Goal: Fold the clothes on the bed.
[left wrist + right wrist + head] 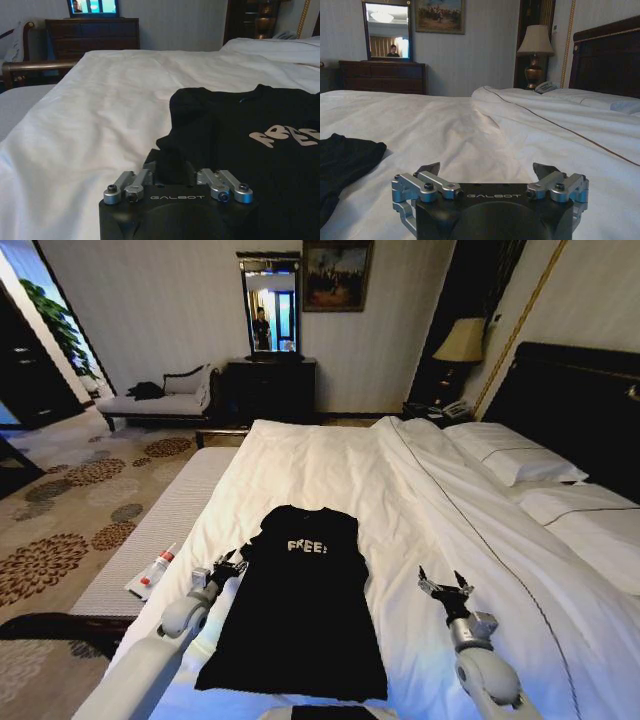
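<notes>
While black T-shirt (pixel 300 605) lies flat, lettering up, on bed (pixel 400 480), left gripper (pixel 228 567) closes on sleeve edge; right gripper (pixel 446 585) gapes empty.

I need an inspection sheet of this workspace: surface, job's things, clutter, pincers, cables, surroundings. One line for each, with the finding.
Surface: bed with white duvet, some wrinkles, pillows at the headboard.
Job's things: black T-shirt lies flat, "FREE!" facing up, both sleeves out at the sides.
Clutter: a tube on a card on the bench beside the bed.
Pincers: left pincer closing on the T-shirt's left edge near the shoulder; right pincer open over bare duvet, apart from the T-shirt.
Cables: nothing seen.
Surroundings: dresser with mirror, painting, chaise, lamp and phone by the bed, patterned carpet.
</notes>
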You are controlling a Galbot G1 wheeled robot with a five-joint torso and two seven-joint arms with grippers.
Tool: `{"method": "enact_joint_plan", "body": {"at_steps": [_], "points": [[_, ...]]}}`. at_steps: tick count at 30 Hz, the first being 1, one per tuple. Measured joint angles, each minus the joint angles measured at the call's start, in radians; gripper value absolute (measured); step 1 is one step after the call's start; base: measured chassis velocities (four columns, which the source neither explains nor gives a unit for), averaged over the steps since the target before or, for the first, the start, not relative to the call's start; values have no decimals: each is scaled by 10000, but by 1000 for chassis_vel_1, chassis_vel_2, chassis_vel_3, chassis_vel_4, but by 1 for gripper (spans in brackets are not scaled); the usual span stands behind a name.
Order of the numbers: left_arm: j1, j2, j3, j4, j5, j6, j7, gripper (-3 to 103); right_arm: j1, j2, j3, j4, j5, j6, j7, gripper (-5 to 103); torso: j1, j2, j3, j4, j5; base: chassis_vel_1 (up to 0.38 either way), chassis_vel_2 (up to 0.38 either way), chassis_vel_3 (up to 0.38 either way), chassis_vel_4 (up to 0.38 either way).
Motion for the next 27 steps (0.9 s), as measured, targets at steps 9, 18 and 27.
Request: {"method": "enact_joint_plan", "body": {"at_steps": [9, 18, 27], "points": [[-385, -211, 179, 420, -182, 2, -2, 3, -152, 22, 171, 74, 10, -3, 2, 100, 0, 0, -1, -1, 0, 0, 0, 0, 0], [-157, -224, -313, 233, -682, 17, -95, 0, -310, 86, 303, 203, 6, -3, -5, 100, 0, 1, -1, 0, -1, 0, 0, 0, 0], [99, -215, -652, 1, -1241, 54, -273, 23, -383, 119, 306, 245, -32, -2, -37, 100, 0, 1, -1, 0, -1, 0, 0, 0, 0]]}}
